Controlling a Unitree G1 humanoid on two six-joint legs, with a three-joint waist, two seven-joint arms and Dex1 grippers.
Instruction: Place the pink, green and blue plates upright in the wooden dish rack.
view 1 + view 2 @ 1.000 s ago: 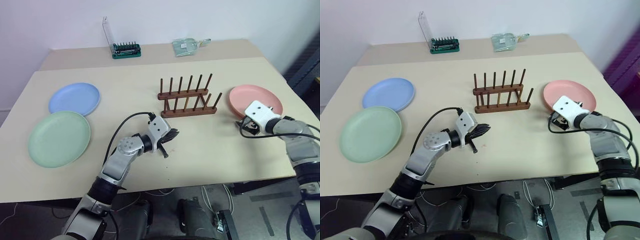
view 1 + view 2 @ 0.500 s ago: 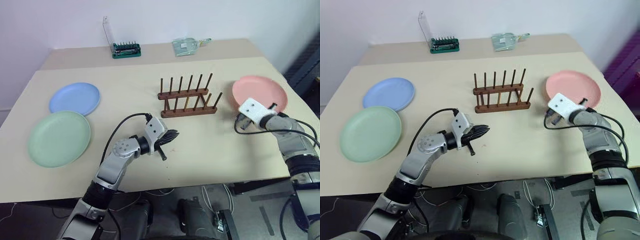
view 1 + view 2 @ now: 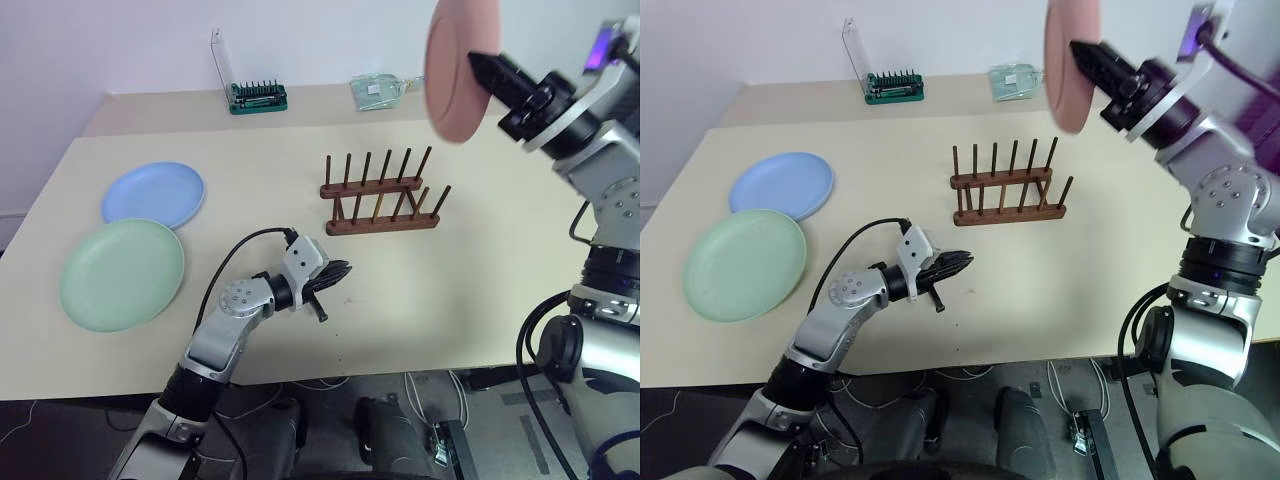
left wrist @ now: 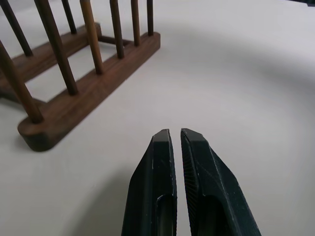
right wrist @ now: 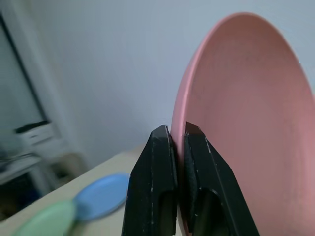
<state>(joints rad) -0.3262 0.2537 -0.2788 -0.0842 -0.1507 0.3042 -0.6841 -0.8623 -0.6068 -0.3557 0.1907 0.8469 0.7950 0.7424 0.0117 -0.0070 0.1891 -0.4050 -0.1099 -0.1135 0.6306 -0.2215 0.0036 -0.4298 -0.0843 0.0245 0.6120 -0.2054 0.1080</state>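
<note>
Two end effectors are at work. Nearest, the left end effector [image 3: 335,283] hovers low over the bench [image 3: 480,290], clenched on nothing, pointing rightward in front of the wooden dish rack [image 3: 383,190]. At the left, the green plate [image 3: 122,273] lies flat, and the blue plate [image 3: 153,194] lies flat just beyond it, both well apart from the rack. Farther, the right end effector [image 3: 1080,50] is raised high and grasps the pink plate [image 3: 1070,60] by its rim, held on edge. The rack lies below and to the left of this plate, its long axis running left to right. I judge that the plate must come down between two pegs, its face across the rails.
</note>
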